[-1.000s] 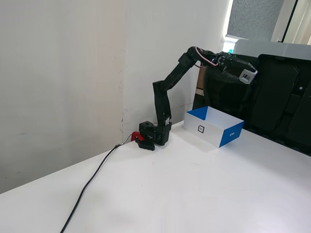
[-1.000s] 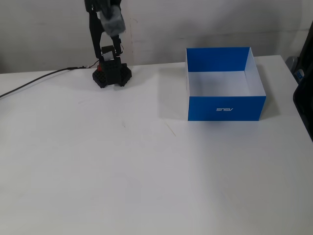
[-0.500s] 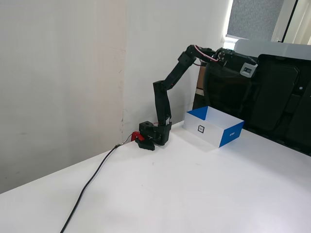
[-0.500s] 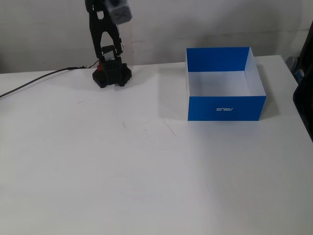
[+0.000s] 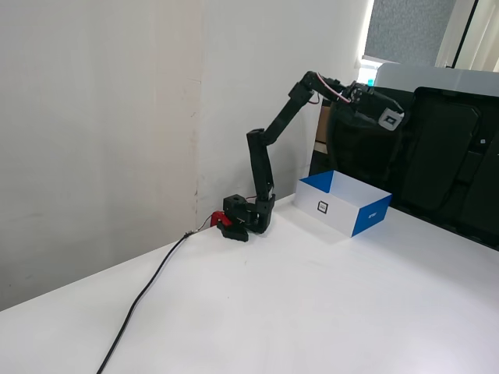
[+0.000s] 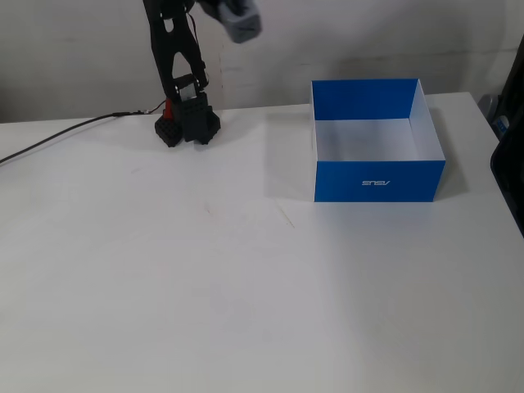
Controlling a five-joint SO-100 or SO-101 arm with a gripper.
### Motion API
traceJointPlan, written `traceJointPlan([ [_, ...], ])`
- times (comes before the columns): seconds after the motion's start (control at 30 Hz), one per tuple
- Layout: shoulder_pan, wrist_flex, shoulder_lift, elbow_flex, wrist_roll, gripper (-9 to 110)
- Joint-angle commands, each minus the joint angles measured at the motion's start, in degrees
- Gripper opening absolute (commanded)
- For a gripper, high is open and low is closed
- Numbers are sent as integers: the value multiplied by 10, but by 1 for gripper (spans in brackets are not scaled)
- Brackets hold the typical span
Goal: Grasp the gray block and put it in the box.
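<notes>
High in the air, the black arm holds the gray block (image 5: 388, 119) (image 6: 241, 22) in my gripper (image 5: 383, 118) (image 6: 234, 18), which is shut on it. In a fixed view the block hangs well above the box (image 5: 343, 205), roughly over its far side. In the other fixed view the block sits at the top edge of the picture, to the left of the box (image 6: 377, 178). The box is blue and white outside, blue and white inside, and nothing lies in it. A small square black-and-white label (image 5: 322, 206) marks one white side.
The arm's base (image 5: 245, 219) (image 6: 187, 126) stands by the wall, with a black cable (image 5: 144, 294) (image 6: 49, 141) trailing off across the white table. Dark chairs (image 5: 437, 156) stand behind the box, past the table's far edge.
The arm has swung the held block toward the box: rightward along the top in one fixed view, slightly left and down over the box in the other. The grip stayed shut.
</notes>
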Motion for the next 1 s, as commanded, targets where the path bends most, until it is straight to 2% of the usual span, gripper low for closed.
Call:
traceJointPlan([
  [0.0,48,24,2,6,26,12],
  [0.33,175,68,-6,100,98,12],
  [0.97,326,45,-97,102,178,13],
])
